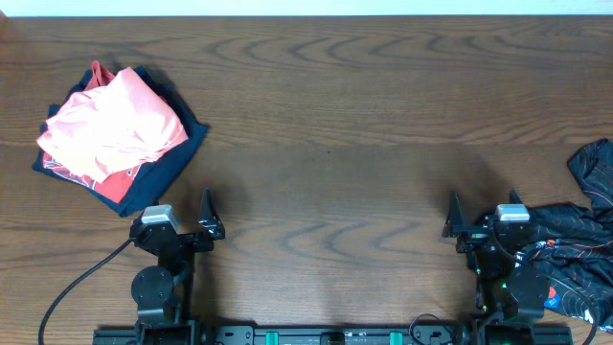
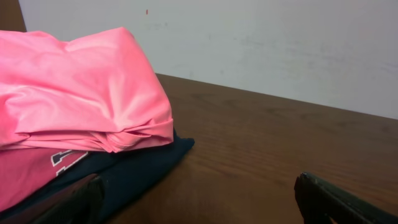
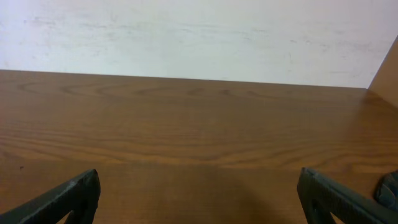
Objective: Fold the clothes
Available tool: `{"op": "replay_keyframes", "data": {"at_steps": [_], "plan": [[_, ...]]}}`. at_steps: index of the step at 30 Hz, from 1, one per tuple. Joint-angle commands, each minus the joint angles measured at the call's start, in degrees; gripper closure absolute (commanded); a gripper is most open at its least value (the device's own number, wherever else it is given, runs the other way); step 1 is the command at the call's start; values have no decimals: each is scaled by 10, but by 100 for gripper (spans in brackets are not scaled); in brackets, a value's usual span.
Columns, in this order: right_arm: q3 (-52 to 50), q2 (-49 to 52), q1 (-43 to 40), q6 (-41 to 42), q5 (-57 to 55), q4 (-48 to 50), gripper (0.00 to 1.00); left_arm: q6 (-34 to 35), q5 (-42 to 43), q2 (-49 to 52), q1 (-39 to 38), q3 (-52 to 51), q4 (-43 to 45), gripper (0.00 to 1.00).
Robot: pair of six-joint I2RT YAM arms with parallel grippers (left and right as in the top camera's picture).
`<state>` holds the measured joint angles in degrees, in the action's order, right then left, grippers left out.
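My left claw (image 2: 198, 186) and right claw (image 3: 199, 180) both sit low in the overhead frame over the table (image 1: 326, 125), jaws spread wide and holding nothing. The jersey (image 1: 584, 240) lies crumpled at the lower right edge, right against my right arm. A folded pile (image 1: 115, 134) sits upper left.

Dark brown wood-grain worktop (image 1: 335, 115) spreading ahead of the fingers (image 3: 68, 196); beyond it, plain scuffed white wall (image 3: 199, 37).
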<state>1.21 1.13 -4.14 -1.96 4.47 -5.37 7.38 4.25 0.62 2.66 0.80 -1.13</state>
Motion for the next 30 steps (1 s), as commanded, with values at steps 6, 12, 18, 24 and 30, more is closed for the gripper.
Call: {"op": "replay_keyframes", "data": {"at_steps": [6, 12, 18, 24, 30], "plan": [[-1, 0, 4, -5, -2, -2, 1, -9, 6, -4, -2, -6, -25, 2], [-1, 0, 4, -4, 1, -2, 1, -9, 6, -4, -2, -6, -25, 2], [-1, 0, 4, -4, 0, -2, 1, -9, 6, -4, -2, -6, -24, 2], [-1, 0, 4, -2, 1, -2, 1, -9, 7, -4, -2, -6, -25, 2], [-1, 0, 4, -2, 5, -2, 1, -9, 7, -4, -2, -6, -25, 2]]}}
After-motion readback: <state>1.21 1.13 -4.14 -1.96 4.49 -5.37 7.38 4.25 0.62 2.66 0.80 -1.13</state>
